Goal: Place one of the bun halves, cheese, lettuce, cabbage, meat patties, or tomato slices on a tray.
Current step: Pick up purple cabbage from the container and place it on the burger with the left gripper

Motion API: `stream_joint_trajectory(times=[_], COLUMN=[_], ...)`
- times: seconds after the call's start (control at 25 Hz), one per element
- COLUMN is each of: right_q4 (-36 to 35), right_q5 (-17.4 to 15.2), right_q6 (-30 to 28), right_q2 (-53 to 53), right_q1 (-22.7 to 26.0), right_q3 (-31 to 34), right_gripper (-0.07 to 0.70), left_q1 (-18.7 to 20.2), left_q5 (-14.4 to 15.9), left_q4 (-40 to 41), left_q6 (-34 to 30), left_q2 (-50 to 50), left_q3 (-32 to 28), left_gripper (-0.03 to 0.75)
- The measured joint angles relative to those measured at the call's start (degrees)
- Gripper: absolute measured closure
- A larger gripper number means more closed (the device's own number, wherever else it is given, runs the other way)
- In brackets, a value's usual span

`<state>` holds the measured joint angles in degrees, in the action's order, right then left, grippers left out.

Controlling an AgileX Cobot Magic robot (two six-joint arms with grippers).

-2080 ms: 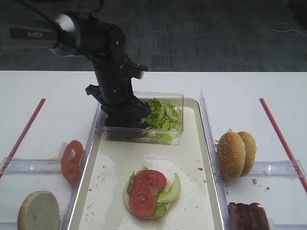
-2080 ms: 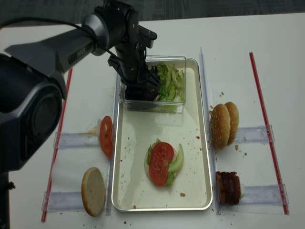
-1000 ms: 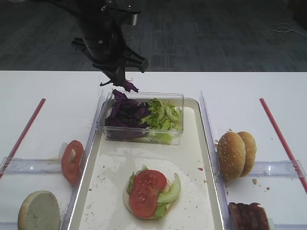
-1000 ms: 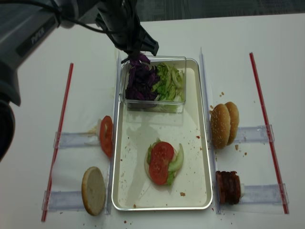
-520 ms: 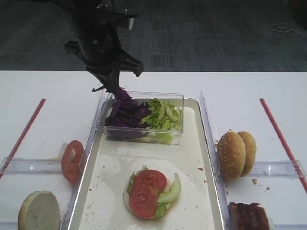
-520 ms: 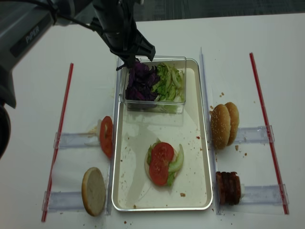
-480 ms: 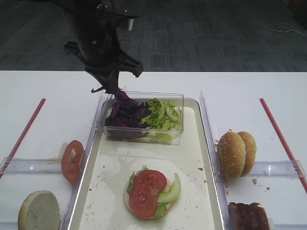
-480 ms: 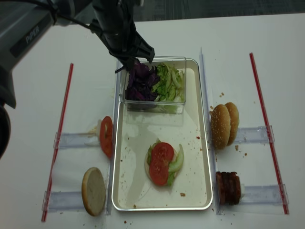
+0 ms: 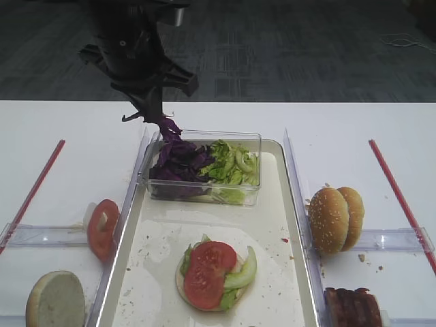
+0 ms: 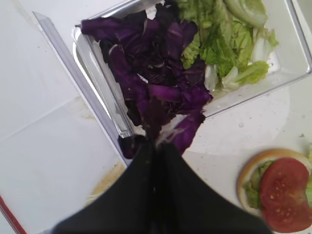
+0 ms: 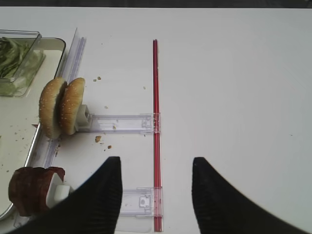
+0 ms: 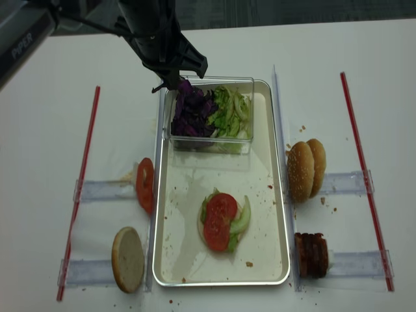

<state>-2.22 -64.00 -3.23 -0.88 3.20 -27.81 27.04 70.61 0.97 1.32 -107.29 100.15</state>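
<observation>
One black left gripper, jaws pinched on dark purple shredded cabbage; next, carry to cream-white rimmed tray.

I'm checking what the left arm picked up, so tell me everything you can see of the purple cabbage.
The cabbage is dark purple, thin, curled leaf pieces with a glossy, slightly crumpled look. Most lies heaped in the left half of the clear plastic box, touching the light green lettuce beside it. A few strips are pinched in the shut left gripper and hang down from it above the box's left end, trailing toward the heap; whether they touch it I cannot tell.
</observation>
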Motion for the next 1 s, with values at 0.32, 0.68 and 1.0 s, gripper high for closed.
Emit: stream_joint_trajectory(times=[0.32, 0.68, 1.0], right_q4=[0.0, 0.0, 0.0], right_q5=[0.0, 0.0, 0.0], right_q6=[0.0, 0.0, 0.0], right_q2=[0.0, 0.0, 0.0], right_q1=[0.0, 0.0, 0.0], right_q3=[0.0, 0.0, 0.0], right_gripper=[0.251, 0.251, 0.251], left_q1=[0.0, 0.0, 2.4], left_q5=[0.0, -0.1, -0.7], left_q4=[0.2, 0.1, -2.4], left_q6=[0.2, 0.2, -0.4], left_q2=[5.8, 15.4, 16.1], left_q3=[-10.8, -26.2, -27.9], left_gripper=[0.683, 0.683, 0.683])
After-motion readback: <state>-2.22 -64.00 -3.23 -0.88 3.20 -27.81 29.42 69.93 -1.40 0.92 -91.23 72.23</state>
